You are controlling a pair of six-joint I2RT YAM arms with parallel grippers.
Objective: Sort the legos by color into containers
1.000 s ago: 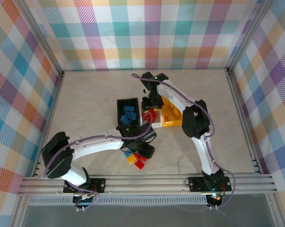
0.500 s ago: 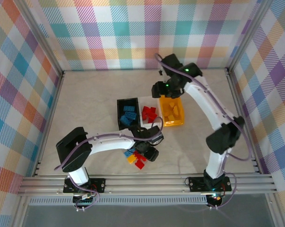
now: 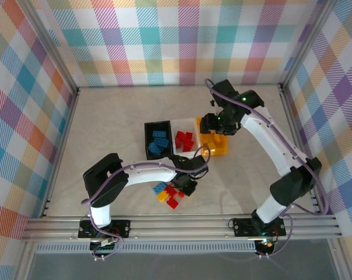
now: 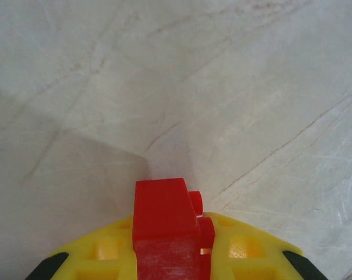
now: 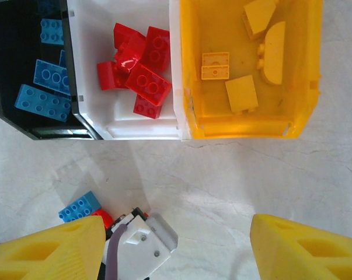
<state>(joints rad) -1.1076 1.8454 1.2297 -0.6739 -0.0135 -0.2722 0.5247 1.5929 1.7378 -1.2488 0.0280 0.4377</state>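
Red lego now within left end effector

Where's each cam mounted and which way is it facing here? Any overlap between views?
Top external: high behind the robot, looking down on the table; shows the left arm with left gripper at the loose bricks, right arm with right gripper near the yellow bin.
Left wrist: low, facing bare table; its yellow fingers shut on a red brick.
Right wrist: high, facing straight down; its open yellow fingers at the bottom corners.
Shared: top external and right wrist both show the black bin, white bin and yellow bin.
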